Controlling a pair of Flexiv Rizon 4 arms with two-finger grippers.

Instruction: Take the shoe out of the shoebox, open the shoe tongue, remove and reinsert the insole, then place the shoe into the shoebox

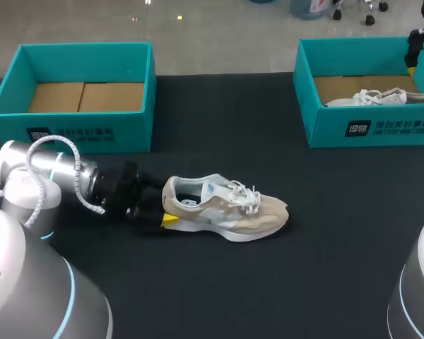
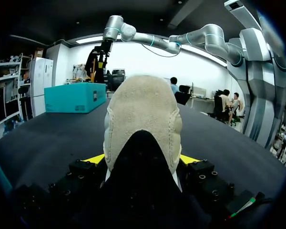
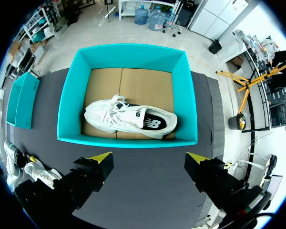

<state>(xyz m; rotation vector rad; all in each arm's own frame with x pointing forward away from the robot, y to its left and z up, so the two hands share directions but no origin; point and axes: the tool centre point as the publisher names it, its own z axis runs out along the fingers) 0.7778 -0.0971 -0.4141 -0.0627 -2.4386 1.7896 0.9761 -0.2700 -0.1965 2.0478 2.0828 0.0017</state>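
A beige shoe point(image 1: 226, 208) lies on its sole on the black table point(image 1: 219, 282), toe pointing right. My left gripper point(image 1: 164, 210) is at its heel. In the left wrist view the heel point(image 2: 143, 114) fills the gap between the two yellow fingertips point(image 2: 94, 159), which stand wide apart on either side of it, so my left gripper point(image 2: 143, 160) is open around the shoe. My right gripper point(image 3: 148, 157) hangs open high above the right teal shoebox point(image 3: 128, 142), with nothing between its fingers. A white shoe point(image 3: 128, 119) lies in that box.
An empty teal shoebox point(image 1: 78, 134) stands at the back left. The right shoebox point(image 1: 367, 131) with the white shoe point(image 1: 378, 97) stands at the back right, with my right arm point(image 1: 415, 46) above it.
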